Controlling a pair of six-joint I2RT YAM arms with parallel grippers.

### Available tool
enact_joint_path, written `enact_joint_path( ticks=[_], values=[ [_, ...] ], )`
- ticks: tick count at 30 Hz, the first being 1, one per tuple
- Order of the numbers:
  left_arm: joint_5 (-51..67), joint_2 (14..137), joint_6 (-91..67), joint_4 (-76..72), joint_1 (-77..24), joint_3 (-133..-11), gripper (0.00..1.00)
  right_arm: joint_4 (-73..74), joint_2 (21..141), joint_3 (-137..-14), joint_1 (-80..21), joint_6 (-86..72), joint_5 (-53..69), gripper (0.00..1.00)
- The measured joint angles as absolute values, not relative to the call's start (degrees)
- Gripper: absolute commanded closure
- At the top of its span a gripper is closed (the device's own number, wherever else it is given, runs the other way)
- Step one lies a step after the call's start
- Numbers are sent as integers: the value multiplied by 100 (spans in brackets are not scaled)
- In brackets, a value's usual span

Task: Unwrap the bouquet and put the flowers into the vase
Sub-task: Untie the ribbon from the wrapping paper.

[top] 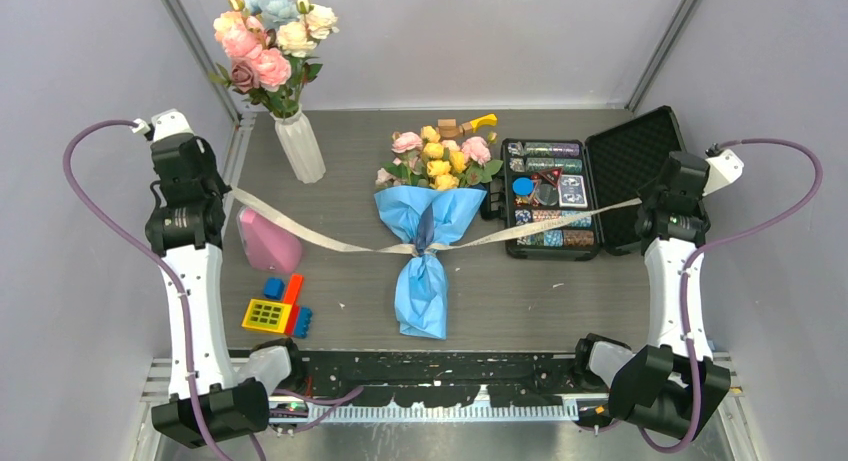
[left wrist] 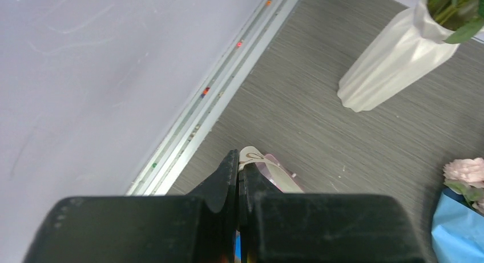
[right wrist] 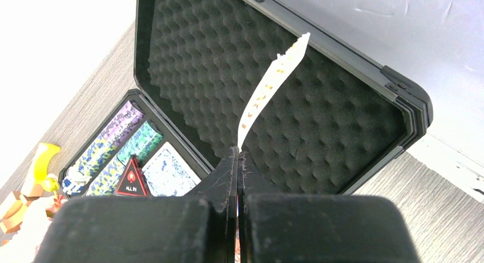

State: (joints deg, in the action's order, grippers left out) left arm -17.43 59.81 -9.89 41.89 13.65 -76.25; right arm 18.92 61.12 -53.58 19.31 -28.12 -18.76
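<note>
Both arms (top: 200,291) w/ white links, black joints, looping purple cables (top: 100,125)

Bright even light, faint shadows, right wrist view's corner overexposed

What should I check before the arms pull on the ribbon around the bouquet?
1. Left hand shut on one end of the ribbon: ok.
2. Right hand shut on the other end: ok.
3. Ribbon free of the open case: cannot tell, it passes over it.
4. Ribbon released from the bouquet: not ok, it cinches the waist of the paper wrap.
5. Vase upright: ok.
6. Room in the vase: cannot tell, stems and leaves stand in its mouth.
</note>
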Motion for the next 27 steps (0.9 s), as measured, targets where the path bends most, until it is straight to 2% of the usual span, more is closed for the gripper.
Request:
enact_joint_path(
  ticks=[7, 8, 10, 12, 13, 14, 15, 17, 19, 27],
  values=[
    [-2222, 5977, -825, 4322, 1365, -7749, 100, 1953, 6099, -5439, 1955, -2740, -2051, 100],
    [-2263, 5977, -823, 4333, 1365, -7787, 96, 1986, 6093, -5448, 1962, -2731, -2099, 100],
    [-2285, 5964, -825, 4331, 1365, -7819, 78, 2060, 6069, -5461, 1964, -2727, -2189, 99],
    [-2259, 5948, -823, 4340, 1365, -7819, 54, 2161, 6064, -5498, 1964, -2720, -2268, 79],
    [-2224, 5946, -845, 4344, 1363, -7819, 43, 2222, 6064, -5513, 1964, -2711, -2298, 63],
    [-2185, 5944, -840, 4351, 1356, -7819, 35, 2285, 6064, -5533, 1964, -2707, -2331, 55],
    [-2141, 5944, -836, 4357, 1326, -7819, 28, 2351, 6064, -5555, 1966, -2707, -2351, 41],
    [-2093, 5944, -834, 4362, 1227, -7819, 18, 2462, 6064, -5588, 1968, -2711, -2383, 25],
    [-2062, 5944, -819, 4368, 1035, -7819, 13, 2565, 6060, -5605, 1968, -2670, -2405, 19],
    [-1935, 6075, -705, 4469, -375, -7852, 10, 2917, 5861, -5647, 1973, -2624, -1933, 18]
  ],
)
